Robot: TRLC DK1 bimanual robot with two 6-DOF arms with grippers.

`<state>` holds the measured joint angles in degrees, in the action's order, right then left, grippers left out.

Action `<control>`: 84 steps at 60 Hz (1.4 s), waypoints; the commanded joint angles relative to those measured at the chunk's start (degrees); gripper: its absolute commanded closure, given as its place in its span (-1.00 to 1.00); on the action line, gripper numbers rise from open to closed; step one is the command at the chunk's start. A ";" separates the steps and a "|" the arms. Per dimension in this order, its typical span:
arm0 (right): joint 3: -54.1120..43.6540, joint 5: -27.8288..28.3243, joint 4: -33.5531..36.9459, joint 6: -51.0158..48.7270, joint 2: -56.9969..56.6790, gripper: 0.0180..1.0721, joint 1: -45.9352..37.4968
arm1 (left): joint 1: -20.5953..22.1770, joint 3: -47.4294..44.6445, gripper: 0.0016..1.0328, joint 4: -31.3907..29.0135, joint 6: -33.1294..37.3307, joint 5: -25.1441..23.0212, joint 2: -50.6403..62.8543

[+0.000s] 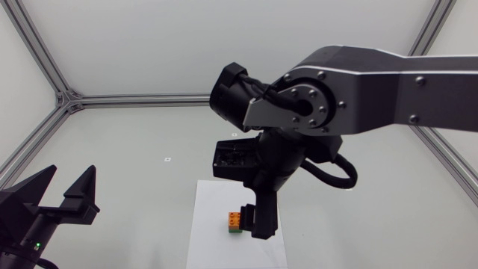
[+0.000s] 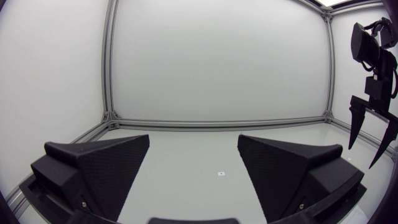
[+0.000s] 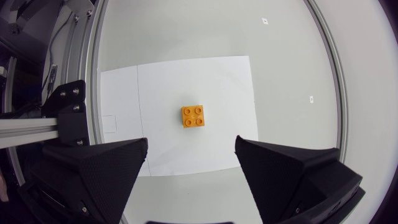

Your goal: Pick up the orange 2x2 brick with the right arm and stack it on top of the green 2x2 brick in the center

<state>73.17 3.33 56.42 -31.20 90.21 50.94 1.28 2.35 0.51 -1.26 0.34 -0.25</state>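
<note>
A white table (image 1: 134, 149) inside a pale aluminium-framed enclosure carries a white paper sheet (image 1: 216, 246) near its front middle. In the head view, the silver-grey right arm (image 1: 373, 90) covers much of the centre. It hides most of the right gripper (image 1: 261, 220), of which only a black finger hanging beside the bricks can be made out. The orange 2x2 brick (image 1: 234, 218) sits on the sheet on top of the green 2x2 brick (image 1: 235, 230), of which only a thin edge shows. The left gripper (image 1: 72, 175) is at the lower left corner, partly cut off, with its fingers spread and nothing between them.

The left wrist view looks across the bare table. The left gripper (image 2: 194, 138) is wide apart and empty. Far off to the side, the right gripper (image 2: 367, 152) hangs points-down, parted and holding nothing.

The right wrist view looks straight down. The orange 2x2 brick (image 3: 193, 116) lies studs-up on the white paper sheet (image 3: 230, 81), fully hiding the green one. The right gripper (image 3: 191, 141) is released above it, well apart from it, touching nothing.
</note>
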 commanded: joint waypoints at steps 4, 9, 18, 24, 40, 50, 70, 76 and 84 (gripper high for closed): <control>-4.96 1.41 1.23 3.43 -7.69 -0.91 -1.98 | -0.22 -2.35 -0.92 -0.87 0.73 -0.25 -0.45; -7.78 1.50 0.97 4.92 -12.17 -0.91 -4.27 | -0.22 -2.35 -0.92 -0.87 0.73 -0.25 -0.45; -13.93 1.50 -0.35 6.68 -21.75 -0.91 -9.72 | -0.22 -2.35 -0.92 -0.87 0.73 -0.25 -0.45; -17.00 1.50 -0.35 7.56 -28.52 -0.91 -13.76 | -0.22 -2.35 -0.92 -0.78 0.73 -0.25 -0.45; -27.55 -0.17 -5.18 10.72 -40.29 -0.91 -21.14 | -0.22 -2.35 -0.92 -0.87 0.73 -0.25 -0.45; -32.56 -1.14 -7.73 10.72 -47.32 -0.91 -27.03 | -0.22 -2.35 -0.92 -0.87 0.73 -0.25 -0.45; -42.23 -1.31 -16.43 9.40 -62.53 -0.91 -40.48 | -0.22 -2.35 -0.92 -0.87 0.73 -0.25 -0.45; -45.74 -1.05 -21.53 9.67 -65.52 -0.91 -45.84 | -0.22 -2.35 -0.92 -0.87 0.73 -0.34 -0.45; -51.38 -0.78 -29.87 12.54 -69.09 -0.91 -49.38 | -0.22 -2.35 -0.92 -0.78 0.73 -0.25 -0.45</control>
<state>24.99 2.37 29.06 -20.71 22.94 2.70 1.28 2.35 0.51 -1.28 0.32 -0.25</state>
